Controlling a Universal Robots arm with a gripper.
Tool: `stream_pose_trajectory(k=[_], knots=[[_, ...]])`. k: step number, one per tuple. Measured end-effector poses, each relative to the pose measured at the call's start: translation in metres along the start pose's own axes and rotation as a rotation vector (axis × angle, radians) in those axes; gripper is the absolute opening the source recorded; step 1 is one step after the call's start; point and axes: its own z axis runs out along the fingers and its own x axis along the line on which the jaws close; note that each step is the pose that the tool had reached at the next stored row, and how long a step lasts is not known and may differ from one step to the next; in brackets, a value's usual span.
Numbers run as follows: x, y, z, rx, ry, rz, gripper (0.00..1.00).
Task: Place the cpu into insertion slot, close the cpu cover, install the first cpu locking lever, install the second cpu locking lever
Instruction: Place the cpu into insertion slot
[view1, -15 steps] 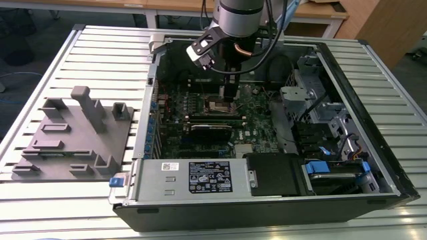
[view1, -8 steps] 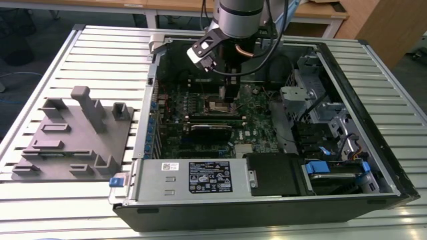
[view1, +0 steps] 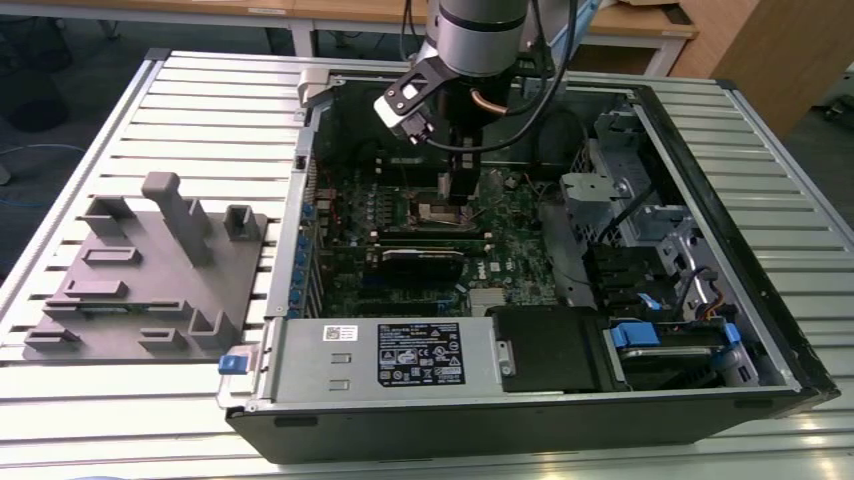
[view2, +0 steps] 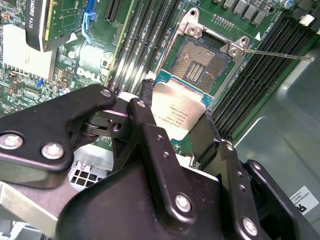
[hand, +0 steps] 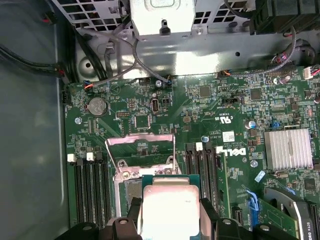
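You're looking at an open computer case (view1: 787, 330) on a slatted metal table (view1: 200, 110), grey moulded fixture (view1: 147, 290) beside it at the exterior view's left, silver labelled box (view1: 387, 355) inside, and in the first wrist view a coin battery (hand: 97, 106), finned heatsink (hand: 287, 148), black memory slots (hand: 90, 185)

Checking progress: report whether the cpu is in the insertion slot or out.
Out. The hand holds the cpu near the insertion slot, whose contact field lies bare.

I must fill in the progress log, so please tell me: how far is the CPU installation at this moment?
Done: nothing seated yet. The insertion slot lies bare, contacts showing. In hand: the gripper is shut on the cpu, held near the slot. Left: seating it, closing the cpu cover, which stands raised, and both levers; one lever juts out free.
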Motion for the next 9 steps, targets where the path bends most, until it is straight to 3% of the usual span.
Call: stream_pose_trajectory(k=[6,9], knots=[[-0.0001,-0.0009,0.0001,-0.0001,0.0002,-0.001,0.54],[-0.0001,-0.0014,0.0006,0.0003,0.0010,-0.027,0.54]])
